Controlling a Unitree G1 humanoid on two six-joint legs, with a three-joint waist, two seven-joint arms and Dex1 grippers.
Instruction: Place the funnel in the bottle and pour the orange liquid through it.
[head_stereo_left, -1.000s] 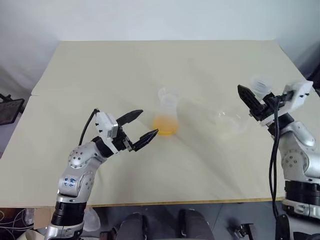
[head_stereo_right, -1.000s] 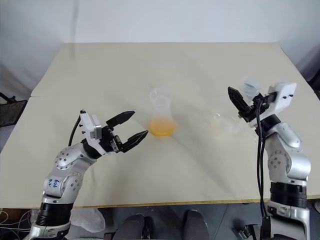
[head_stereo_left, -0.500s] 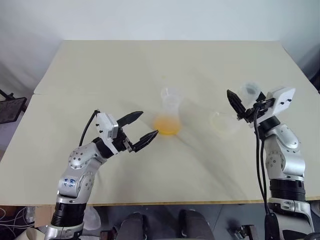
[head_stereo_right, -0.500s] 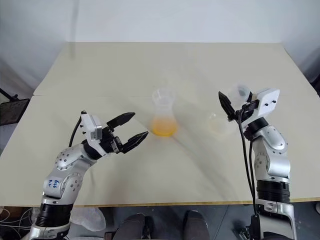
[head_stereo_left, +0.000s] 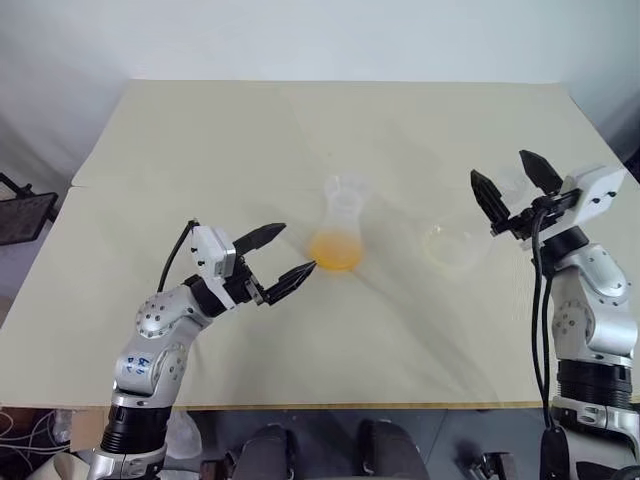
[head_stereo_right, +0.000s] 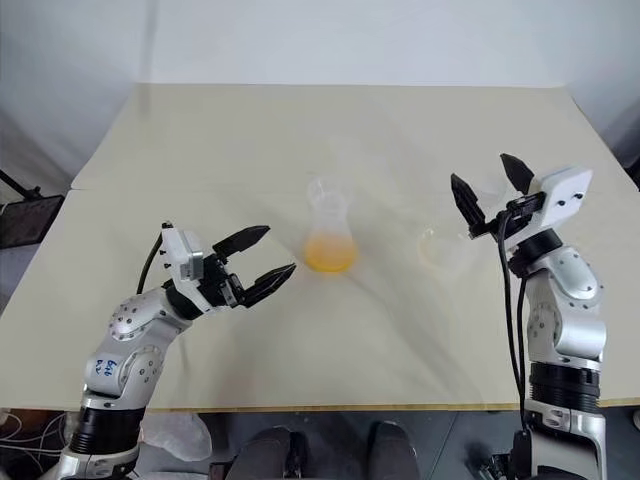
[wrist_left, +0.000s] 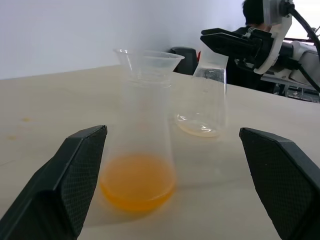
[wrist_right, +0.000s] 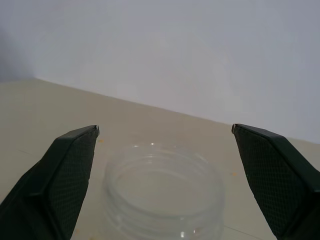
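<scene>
I see 2 clear flasks standing upright near the middle of the table (head_stereo_left: 150, 120). The bottle (head_stereo_left: 342, 215) holds the orange liquid (head_stereo_left: 333, 248), with the funnel (wrist_left: 148, 61) sitting in its neck. The emptied flask (head_stereo_left: 458, 245) stands toward the right edge. My left hand (head_stereo_left: 282, 253) is wide and holds nothing, just beside the bottle. My right hand (head_stereo_left: 515, 190) is wide too, above the emptied flask's neck. I judge both flasks light, smooth and easy to tip, so the neck is the best hold. Nothing else blocks the way.
</scene>
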